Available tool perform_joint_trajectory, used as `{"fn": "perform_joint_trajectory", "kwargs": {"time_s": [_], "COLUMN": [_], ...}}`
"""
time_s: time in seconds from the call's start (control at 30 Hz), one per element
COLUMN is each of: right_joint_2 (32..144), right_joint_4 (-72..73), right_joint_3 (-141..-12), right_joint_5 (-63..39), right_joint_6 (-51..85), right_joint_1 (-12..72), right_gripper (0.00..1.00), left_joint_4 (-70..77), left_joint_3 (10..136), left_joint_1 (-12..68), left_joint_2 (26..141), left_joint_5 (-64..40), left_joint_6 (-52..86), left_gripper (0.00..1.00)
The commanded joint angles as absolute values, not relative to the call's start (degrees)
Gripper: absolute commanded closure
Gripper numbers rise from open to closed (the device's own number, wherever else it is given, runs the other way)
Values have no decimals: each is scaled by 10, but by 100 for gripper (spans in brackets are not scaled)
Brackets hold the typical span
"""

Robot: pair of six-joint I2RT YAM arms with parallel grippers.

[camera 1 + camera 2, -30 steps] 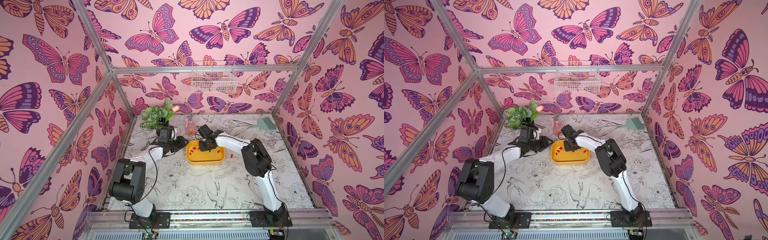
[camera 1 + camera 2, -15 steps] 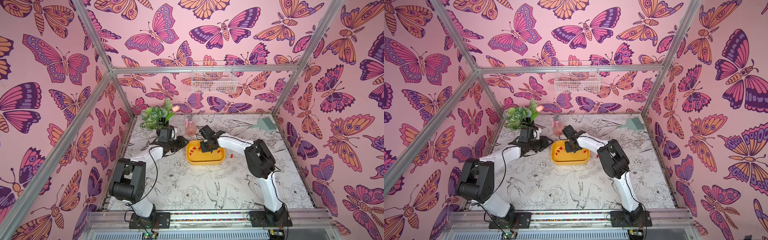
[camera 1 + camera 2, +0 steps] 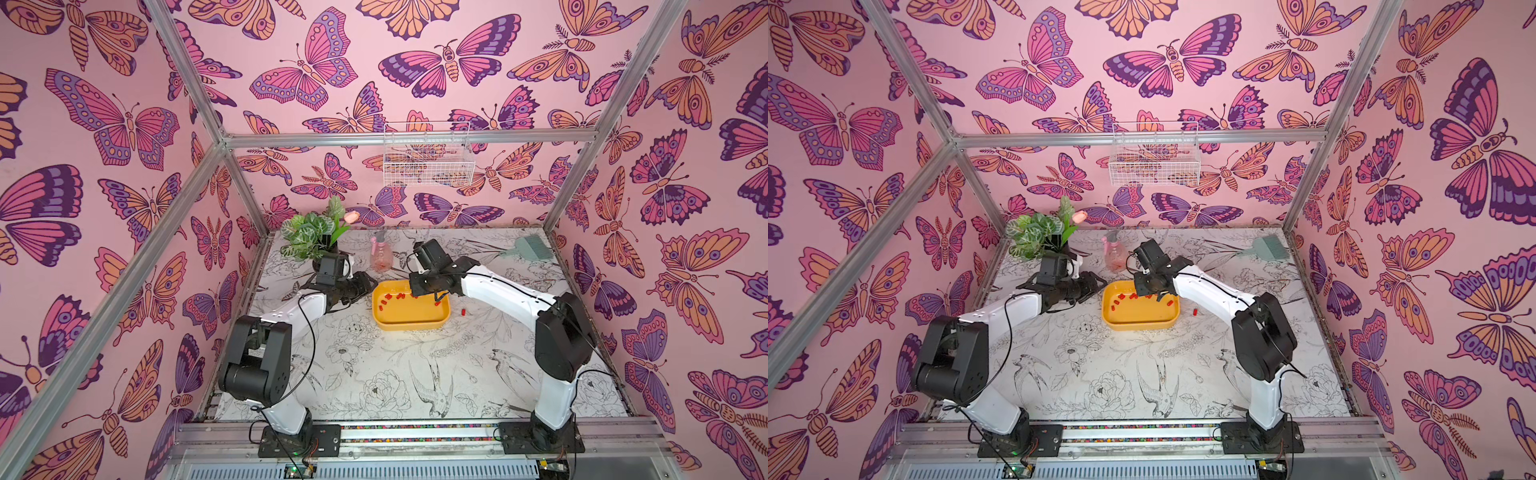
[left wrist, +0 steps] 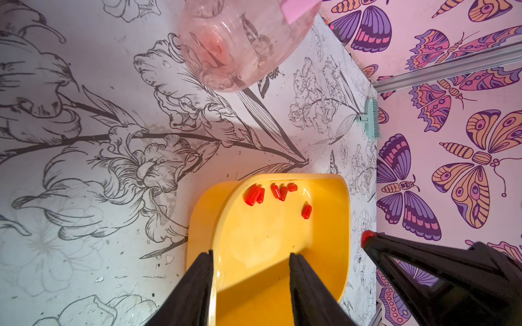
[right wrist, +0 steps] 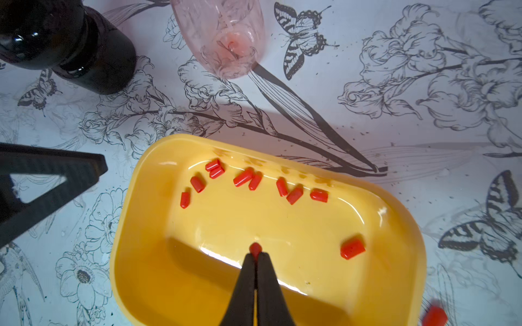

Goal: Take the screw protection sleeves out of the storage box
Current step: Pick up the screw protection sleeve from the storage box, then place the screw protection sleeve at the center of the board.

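Observation:
The storage box (image 3: 409, 322) (image 3: 1138, 321) is a shallow yellow tray in the middle of the table. Several red screw protection sleeves (image 5: 243, 177) (image 4: 252, 195) lie along its far wall, and one more (image 5: 352, 249) lies apart near its right end. My right gripper (image 5: 256, 255) (image 3: 437, 298) hangs over the box floor (image 5: 282, 220), shut on one red sleeve (image 5: 255, 249) that pokes out past its tips. One sleeve (image 3: 463, 311) (image 5: 435, 314) lies on the table right of the box. My left gripper (image 4: 250, 255) (image 3: 368, 284) is open at the box's left end, holding nothing.
A pink spray bottle (image 3: 381, 257) stands just behind the box. A potted plant (image 3: 311, 232) in a black pot (image 5: 70, 36) stands at the back left. A teal brush (image 3: 530, 249) lies at the back right, and a white wire basket (image 3: 428, 162) hangs on the back wall.
My right gripper has closed the last bit onto a sleeve and lifted it up from the box floor. The left arm has not moved.

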State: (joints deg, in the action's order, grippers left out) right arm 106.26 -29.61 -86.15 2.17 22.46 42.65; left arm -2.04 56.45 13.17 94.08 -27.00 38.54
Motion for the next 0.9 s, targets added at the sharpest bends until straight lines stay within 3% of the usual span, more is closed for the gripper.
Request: {"fn": "perform_joint_trajectory", "kwargs": {"time_s": [0.0, 0.6, 0.87], "right_joint_2": [1025, 842, 829], "right_joint_4": [-314, -342, -325], "right_joint_3": [-838, -660, -603], "right_joint_5": [29, 2, -20], "right_joint_6": [218, 195, 190], "right_joint_1": [418, 307, 251], "right_gripper": [92, 92, 92], "left_joint_4": [-34, -33, -34], "left_joint_3": [576, 578, 578], "left_joint_1": [134, 134, 136], "left_joint_2": [950, 952, 952], "left_joint_5": [-271, -275, -275], "left_joint_6": [378, 376, 377], "left_gripper": [51, 51, 51]}}
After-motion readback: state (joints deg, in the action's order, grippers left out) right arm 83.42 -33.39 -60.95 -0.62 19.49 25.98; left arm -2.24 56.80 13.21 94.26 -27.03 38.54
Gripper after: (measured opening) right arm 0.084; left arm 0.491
